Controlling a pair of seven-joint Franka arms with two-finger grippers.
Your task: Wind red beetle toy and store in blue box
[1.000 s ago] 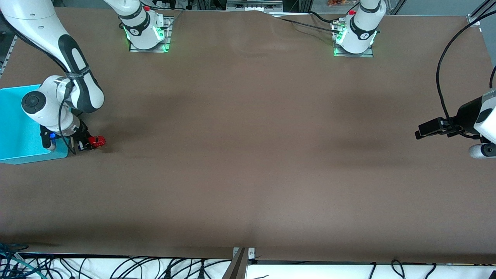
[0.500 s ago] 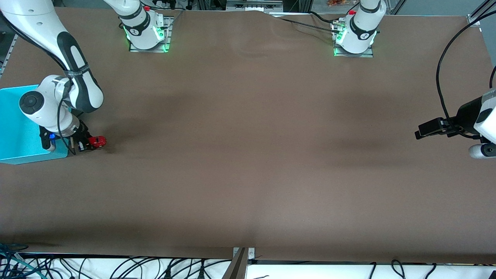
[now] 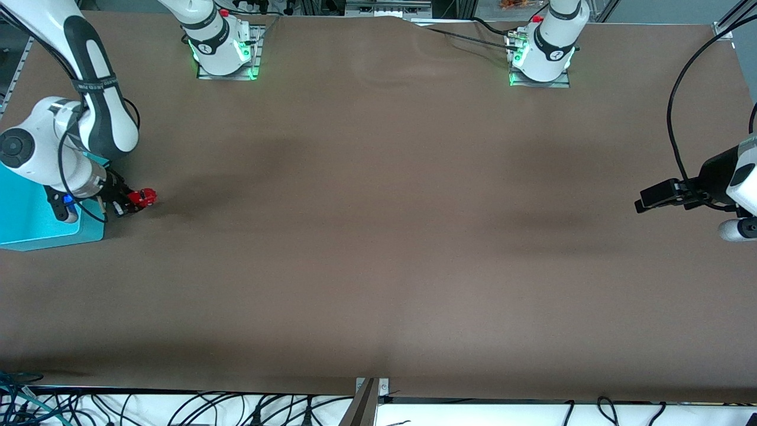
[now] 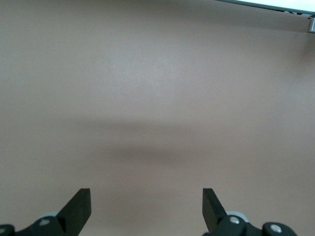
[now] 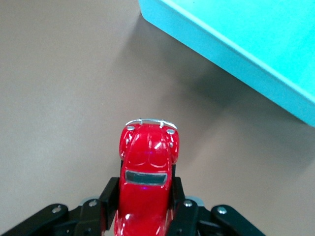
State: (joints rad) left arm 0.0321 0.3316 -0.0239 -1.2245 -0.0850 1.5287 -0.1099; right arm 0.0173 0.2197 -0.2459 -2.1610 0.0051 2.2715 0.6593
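Step in hand: carrying the small glossy red beetle-shaped toy car (image 5: 147, 187) to the light cyan-blue rectangular plastic bin (image 3: 26, 228) and releasing it inside, as judged from the present layout.
Right gripper (image 3: 125, 204): clenched on the red beetle toy, one finger (image 5: 109, 199) on each flank of the body; the nose with its chrome bumper projects forward of the fingertips.
Toy position: raised off the brown table covering (image 3: 378, 236), over the bare surface just beside the blue box, toward the right arm's end of the table. It is not yet over the box opening.
Box position: at the table edge at the right arm's end; in the right wrist view one upright wall and its rim (image 5: 231, 64) lie close ahead of the toy.
Left gripper (image 4: 146, 209): released, fingers spread wide over bare table at the left arm's end; this arm waits.
Clearance: the toy's underside should pass above the rim before any travel across the wall.
Release: lower the toy well inside the walls before the fingers part, so it cannot bounce or roll out.
Grip caution: the body is smooth and rounded, so a slip forward is likely if the wrist tilts nose-down.
Winding: whether the spring is wound cannot be told.
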